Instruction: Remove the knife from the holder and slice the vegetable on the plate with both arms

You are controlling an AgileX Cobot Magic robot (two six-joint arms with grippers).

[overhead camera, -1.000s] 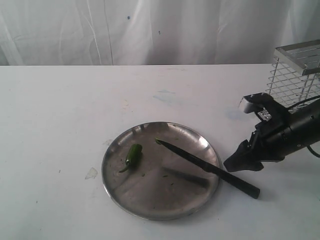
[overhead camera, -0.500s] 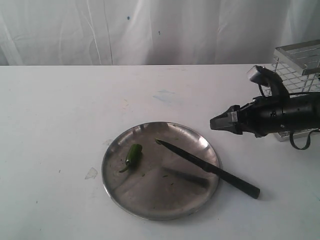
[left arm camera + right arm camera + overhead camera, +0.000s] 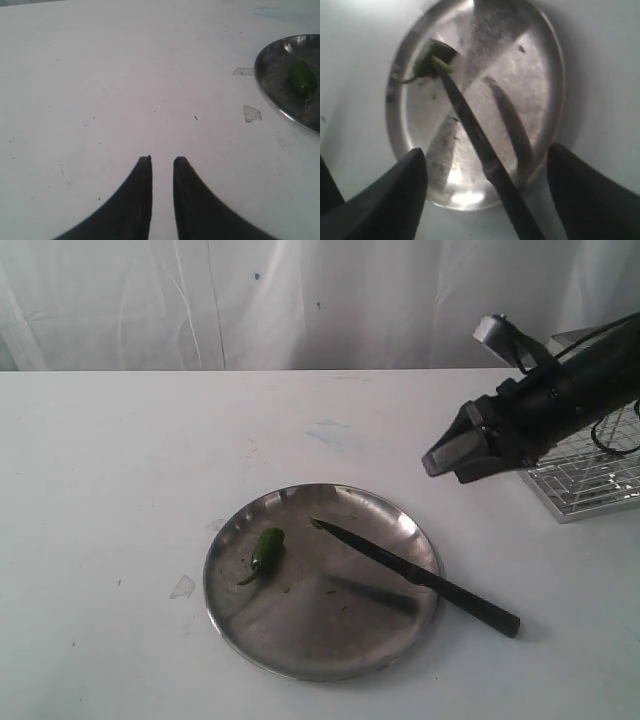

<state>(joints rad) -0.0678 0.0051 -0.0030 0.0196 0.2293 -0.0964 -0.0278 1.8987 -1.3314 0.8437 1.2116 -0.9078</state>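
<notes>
The knife point(image 3: 415, 575) lies released, its pointed dark blade over the plate point(image 3: 300, 650) and its black handle sticking out past the rim onto the white table point(image 3: 120, 460) at the lower right of the exterior frame. The right gripper point(image 3: 447, 458) hangs in the air up and to the right of it, well apart from the handle, in front of the wire holder point(image 3: 590, 480) at the right edge. In the right wrist view the 2 fingers point(image 3: 395, 195) stand spread wide at the bottom corners with nothing between them but the knife point(image 3: 475, 145) and plate point(image 3: 552, 45) far below.

The pepper point(image 3: 267, 546) sits on the left part of the plate, left of the blade tip and apart from it in the exterior view. It is small, dark green and whole, with a thin curved stem pointing to the lower left.

The left gripper point(image 3: 161, 161) shows only in its own wrist view, at the bottom centre, its 2 black fingers nearly together with a narrow slit between and holding nothing. The plate point(image 3: 270, 100) and pepper point(image 3: 301, 80) lie at that frame's right edge
</notes>
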